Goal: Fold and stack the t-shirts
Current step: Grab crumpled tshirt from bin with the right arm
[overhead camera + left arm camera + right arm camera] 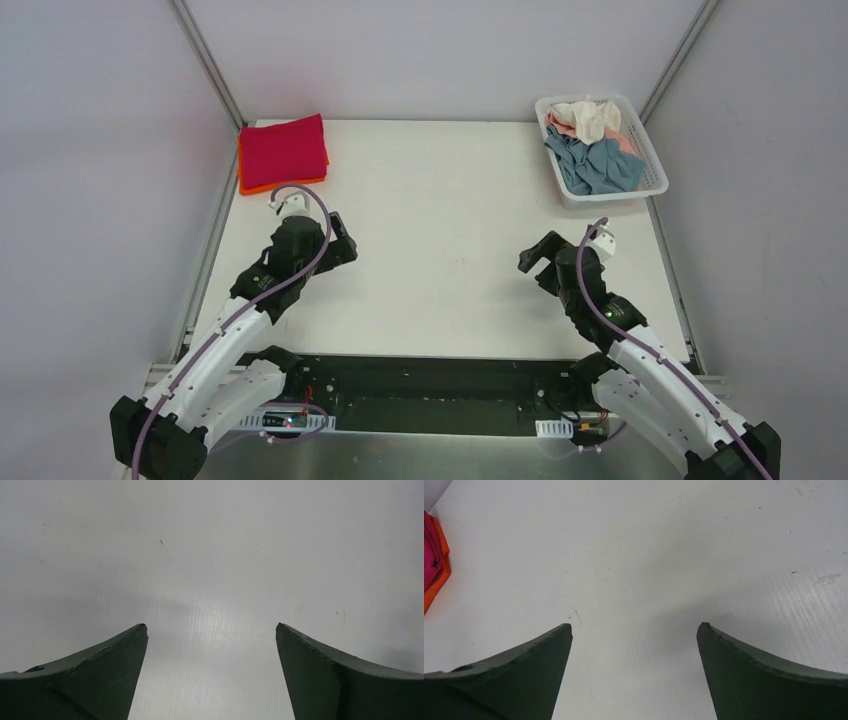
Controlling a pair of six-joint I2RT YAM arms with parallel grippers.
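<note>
Two folded shirts stack at the far-left corner, crimson red shirt (pixel 283 150) atop orange shirt (pixel 443 565) — near my left gripper (pixel 211 626). Three crumpled t-shirts (pixel 600 165) fill one basket (pixel 655 172), beyond my right gripper (pixel 634 625). Both grippers are spread wide and empty.

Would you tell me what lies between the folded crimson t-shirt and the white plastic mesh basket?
Only bare white table; the top external view shows nothing between the crimson t-shirt, atop an orange t-shirt, and the white mesh basket.

no readable text, no labels, no brands, no numbers, no signs anywhere
</note>
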